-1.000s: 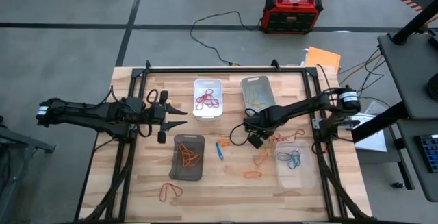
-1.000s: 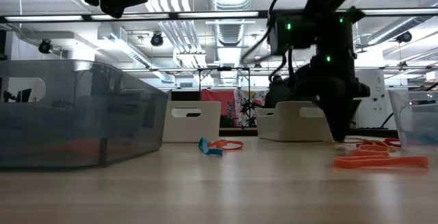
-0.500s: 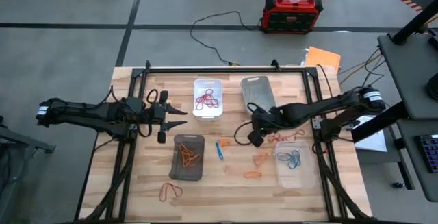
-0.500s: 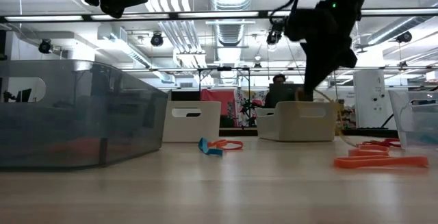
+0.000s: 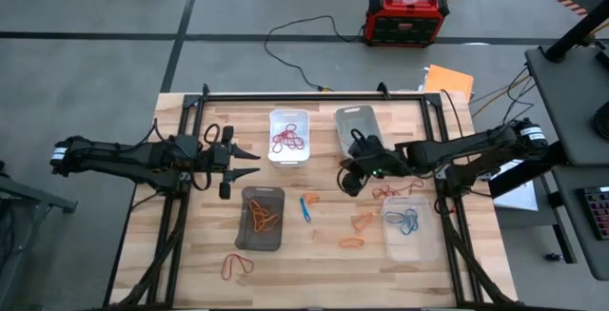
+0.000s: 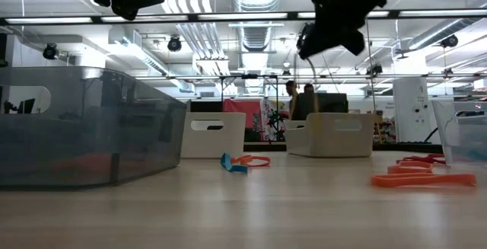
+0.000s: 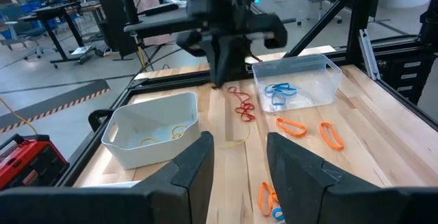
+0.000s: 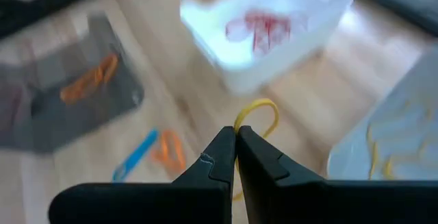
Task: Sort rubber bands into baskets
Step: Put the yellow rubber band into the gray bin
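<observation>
Lifted since a second ago: the right gripper (image 5: 350, 180), then low on the surface (image 5: 314, 259) beside the loose bands, now hangs higher and closer to the light grey basket (image 5: 357, 128). Its fingers are pinched together on a thin yellow rubber band (image 8: 256, 114), which dangles as a soft loop. Judgement: the pick is done and delivery to the grey basket, already holding yellowish bands, comes next.

Left gripper (image 5: 243, 164): parked left of the white basket (image 5: 288, 136), fingers apart, empty.

Remaining stock: flat orange loops (image 5: 353, 242), a blue strip (image 5: 306, 207), red loops (image 5: 237, 265) loose on pale wood planks. Baskets are smooth, round-cornered plastic.
</observation>
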Robot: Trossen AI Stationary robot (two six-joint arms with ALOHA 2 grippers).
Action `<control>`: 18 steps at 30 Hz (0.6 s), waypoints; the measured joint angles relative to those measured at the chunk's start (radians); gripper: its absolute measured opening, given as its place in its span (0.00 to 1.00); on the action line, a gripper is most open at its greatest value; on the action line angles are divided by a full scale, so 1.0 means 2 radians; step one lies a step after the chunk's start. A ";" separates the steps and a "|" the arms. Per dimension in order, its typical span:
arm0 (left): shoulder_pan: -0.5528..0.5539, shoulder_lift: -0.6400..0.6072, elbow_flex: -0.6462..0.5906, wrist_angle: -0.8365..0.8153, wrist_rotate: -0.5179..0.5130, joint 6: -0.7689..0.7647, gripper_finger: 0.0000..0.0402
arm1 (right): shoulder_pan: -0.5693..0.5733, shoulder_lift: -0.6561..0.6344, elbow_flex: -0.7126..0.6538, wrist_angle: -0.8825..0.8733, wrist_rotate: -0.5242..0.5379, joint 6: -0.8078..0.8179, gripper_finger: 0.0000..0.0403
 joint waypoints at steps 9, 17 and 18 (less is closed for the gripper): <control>0.000 0.000 0.000 0.000 0.000 -0.004 0.30 | -0.048 -0.016 0.000 0.063 0.115 -0.103 0.02; 0.000 0.000 0.000 0.000 0.000 -0.008 0.30 | -0.128 -0.010 0.000 0.016 0.160 -0.114 0.02; 0.000 0.000 0.000 0.000 0.000 -0.008 0.30 | -0.138 -0.009 0.000 0.003 0.159 -0.110 0.02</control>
